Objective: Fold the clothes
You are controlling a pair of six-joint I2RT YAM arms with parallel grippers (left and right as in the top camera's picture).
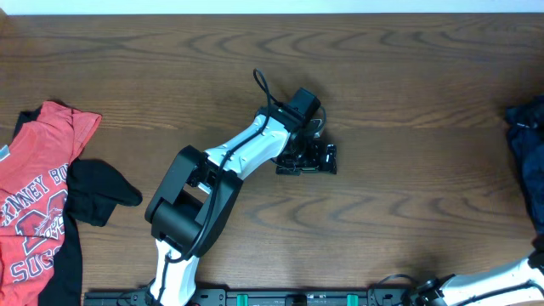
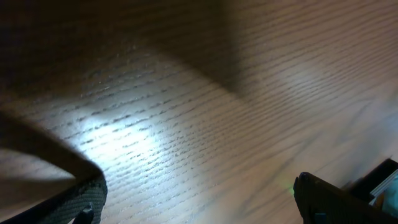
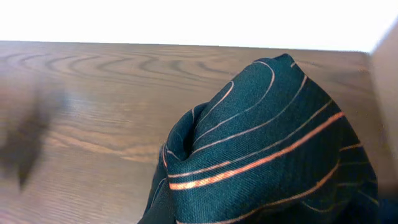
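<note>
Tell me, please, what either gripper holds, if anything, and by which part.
The left gripper holds nothing; its fingers stand apart over the table. The right gripper is out of view; its camera shows a bunched jersey, held in its fingers.

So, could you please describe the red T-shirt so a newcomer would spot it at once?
Go to the left edge of the wooden table. The red T-shirt lies there, partly out of view, with a black garment against its right side. It alone is red with white lettering; the pile at the right edge is dark blue.
</note>
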